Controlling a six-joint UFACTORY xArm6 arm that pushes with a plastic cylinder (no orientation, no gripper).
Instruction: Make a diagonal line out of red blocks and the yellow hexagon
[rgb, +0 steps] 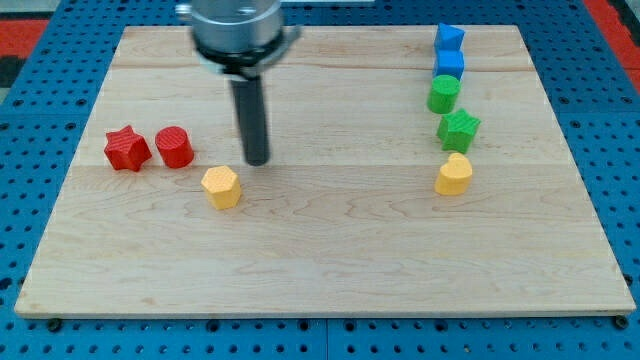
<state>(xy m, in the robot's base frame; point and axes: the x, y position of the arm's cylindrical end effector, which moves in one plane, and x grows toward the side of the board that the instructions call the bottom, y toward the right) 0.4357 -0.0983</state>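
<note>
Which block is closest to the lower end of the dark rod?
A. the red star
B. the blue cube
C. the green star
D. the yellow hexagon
D. My tip stands just above and to the right of the yellow hexagon in the view, with a small gap between them. The red star lies further to the view's left, and the green star and blue cube are far off on the view's right.

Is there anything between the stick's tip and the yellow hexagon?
No. In the camera view, only bare wood lies between my tip and the yellow hexagon, which sits just below and to the view's left.
</note>
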